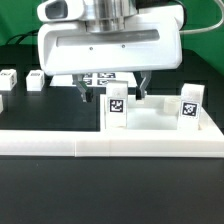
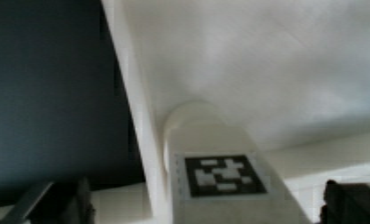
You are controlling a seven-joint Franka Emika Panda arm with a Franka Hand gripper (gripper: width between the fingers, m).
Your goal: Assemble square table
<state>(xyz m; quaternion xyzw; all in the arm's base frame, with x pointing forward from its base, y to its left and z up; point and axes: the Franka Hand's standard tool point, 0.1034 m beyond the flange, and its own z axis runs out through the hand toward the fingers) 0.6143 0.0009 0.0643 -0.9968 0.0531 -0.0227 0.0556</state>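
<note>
The square table's white slab lies behind the low wall, with two white tagged legs standing upright on it, one near the middle and one at the exterior view's right. My gripper hangs open just over the middle leg, one dark finger on each side of its top. The wrist view looks down that leg to its tag, with the slab beyond. Both fingertips stand clear of the leg, so the gripper holds nothing.
A long low white wall runs along the front of the slab. Two loose white tagged legs lie at the exterior view's left. The marker board lies behind the gripper. Dark table borders the slab.
</note>
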